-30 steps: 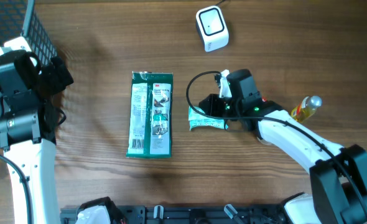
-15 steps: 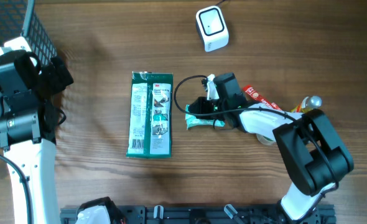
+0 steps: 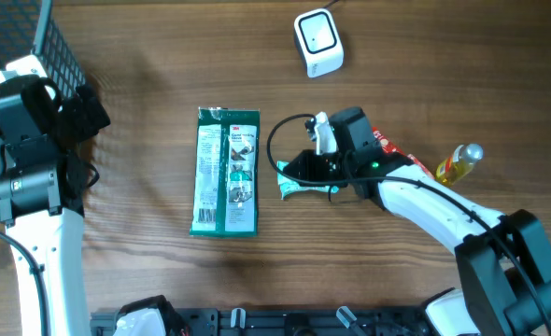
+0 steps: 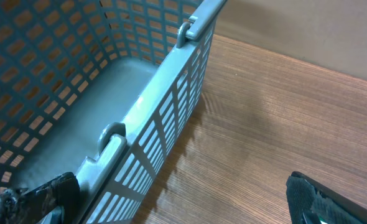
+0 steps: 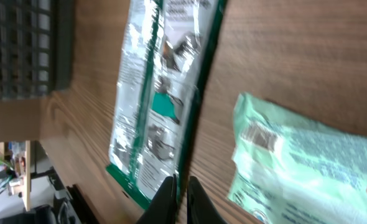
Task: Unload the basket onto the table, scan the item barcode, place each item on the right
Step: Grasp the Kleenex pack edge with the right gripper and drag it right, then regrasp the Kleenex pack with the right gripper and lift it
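Mint-green packet [image 5: 308, 168] first: look at 3 o'clock of the dark pack [image 3: 226, 170]. Note right gripper [image 5: 178, 196] pinched shut at its 9 o'clock end, hold unclear. Check grip, lift flat, turn barcode toward scanner [image 3: 317, 42] at 12 o'clock. Leave left gripper [image 4: 183, 205] wide open, empty.

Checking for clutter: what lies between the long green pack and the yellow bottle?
Overhead view: a mint packet, the right hand by it, and a red packet.
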`<state>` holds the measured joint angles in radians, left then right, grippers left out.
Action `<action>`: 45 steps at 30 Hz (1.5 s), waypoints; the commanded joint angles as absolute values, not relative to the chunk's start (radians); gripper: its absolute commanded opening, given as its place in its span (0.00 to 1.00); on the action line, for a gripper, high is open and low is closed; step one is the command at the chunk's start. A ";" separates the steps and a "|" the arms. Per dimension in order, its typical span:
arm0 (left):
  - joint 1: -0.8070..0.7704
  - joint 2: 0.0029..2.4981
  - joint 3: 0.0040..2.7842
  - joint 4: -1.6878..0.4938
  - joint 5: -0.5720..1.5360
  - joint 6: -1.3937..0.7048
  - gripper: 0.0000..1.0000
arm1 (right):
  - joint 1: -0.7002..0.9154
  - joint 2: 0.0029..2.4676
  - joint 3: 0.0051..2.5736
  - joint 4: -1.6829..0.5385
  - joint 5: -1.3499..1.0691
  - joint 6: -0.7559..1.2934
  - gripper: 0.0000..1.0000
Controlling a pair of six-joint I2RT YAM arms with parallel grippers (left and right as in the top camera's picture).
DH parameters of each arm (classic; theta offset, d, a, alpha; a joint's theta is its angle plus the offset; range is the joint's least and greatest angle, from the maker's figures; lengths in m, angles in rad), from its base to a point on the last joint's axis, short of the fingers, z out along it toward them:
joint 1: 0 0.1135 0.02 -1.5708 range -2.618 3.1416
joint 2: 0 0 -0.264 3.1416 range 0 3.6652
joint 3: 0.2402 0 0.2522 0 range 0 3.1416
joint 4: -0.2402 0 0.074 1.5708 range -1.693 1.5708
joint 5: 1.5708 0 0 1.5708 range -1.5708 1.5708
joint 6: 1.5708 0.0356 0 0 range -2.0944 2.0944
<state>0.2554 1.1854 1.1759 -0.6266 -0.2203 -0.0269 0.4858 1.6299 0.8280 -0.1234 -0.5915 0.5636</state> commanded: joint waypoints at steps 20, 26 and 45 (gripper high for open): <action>0.260 1.225 1.120 -0.678 -0.166 -0.067 1.00 | 0.498 1.766 0.774 -0.119 -0.643 0.587 0.12; 0.260 1.225 1.120 -0.678 -0.166 -0.067 1.00 | 0.498 1.526 0.774 -0.154 -0.594 0.576 0.20; 0.260 1.225 1.120 -0.678 -0.166 -0.067 1.00 | 0.402 1.452 0.774 -0.397 -0.118 0.495 0.42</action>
<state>0.2554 1.1854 1.1759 -0.6266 -0.2203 -0.0269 0.4042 1.4342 0.7780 -0.4072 -0.1768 0.5205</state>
